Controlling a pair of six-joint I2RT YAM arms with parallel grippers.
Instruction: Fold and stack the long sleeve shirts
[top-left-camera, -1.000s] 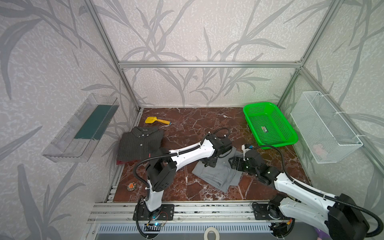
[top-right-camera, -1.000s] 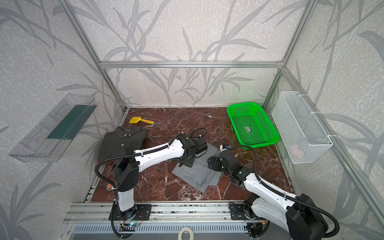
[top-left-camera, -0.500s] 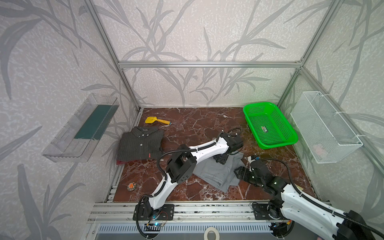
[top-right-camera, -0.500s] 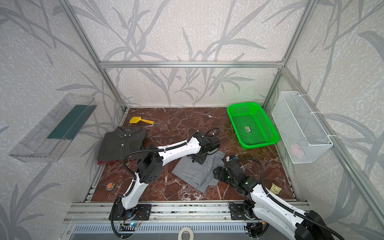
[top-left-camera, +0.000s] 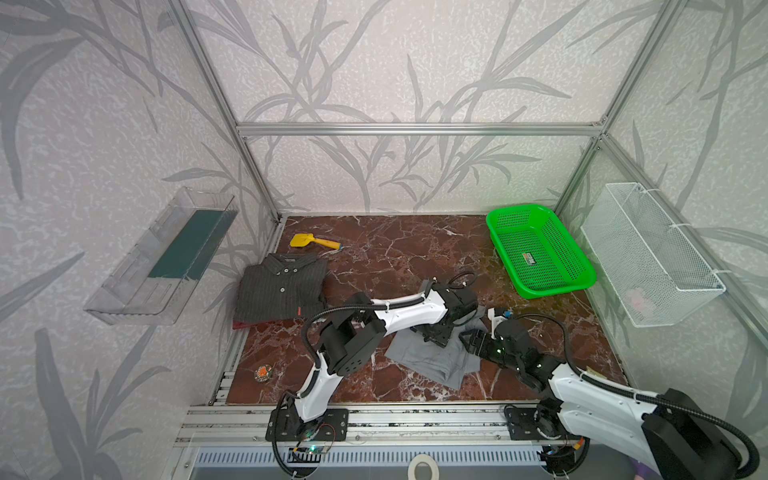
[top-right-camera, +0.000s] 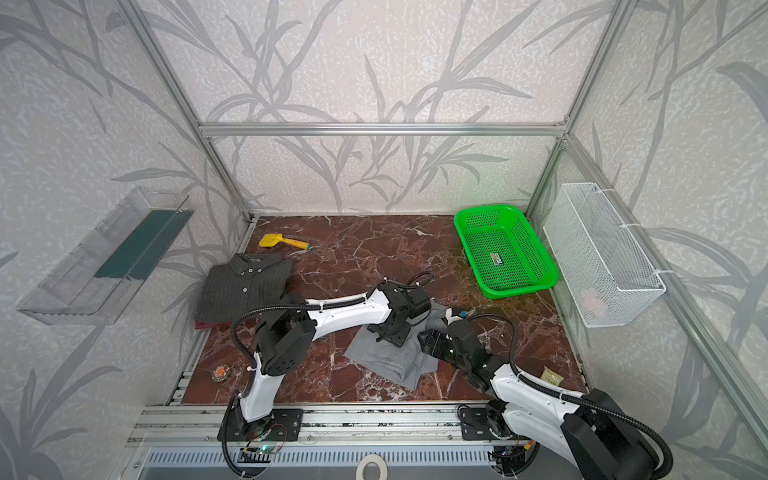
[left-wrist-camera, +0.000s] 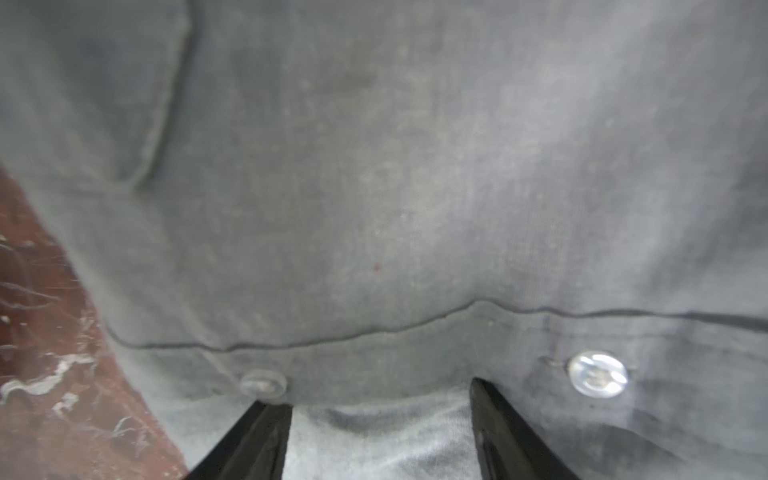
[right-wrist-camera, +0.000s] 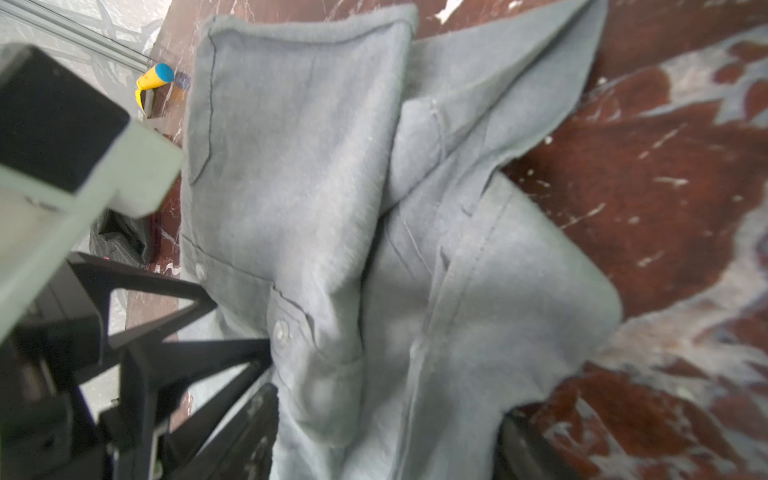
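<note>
In both top views a light-grey button-up shirt (top-left-camera: 432, 363) (top-right-camera: 386, 363) lies loosely folded on the marble floor, front of centre. My left gripper (top-left-camera: 434, 336) (top-right-camera: 392, 332) points down onto its upper part. In the left wrist view that gripper (left-wrist-camera: 374, 395) is open, both fingertips resting on the cloth beside two buttons. My right gripper (top-left-camera: 473, 347) (top-right-camera: 428, 343) is at the shirt's right edge. In the right wrist view it (right-wrist-camera: 386, 407) is open, with bunched grey cloth (right-wrist-camera: 316, 232) between its wide-set fingers. A folded charcoal pinstriped shirt (top-left-camera: 282, 286) lies at the left on a dark red garment (top-left-camera: 245, 324).
A yellow toy shovel (top-left-camera: 313, 241) lies at the back left. A green mesh basket (top-left-camera: 540, 253) stands back right, a white wire basket (top-left-camera: 648, 257) hangs on the right wall, a clear shelf (top-left-camera: 166, 257) on the left wall. A small orange object (top-left-camera: 263, 372) sits front left.
My left gripper swung right over the grey shirt and then came toward the front onto it. My right gripper drew back toward the front and its jaws narrowed slightly around the cloth.
</note>
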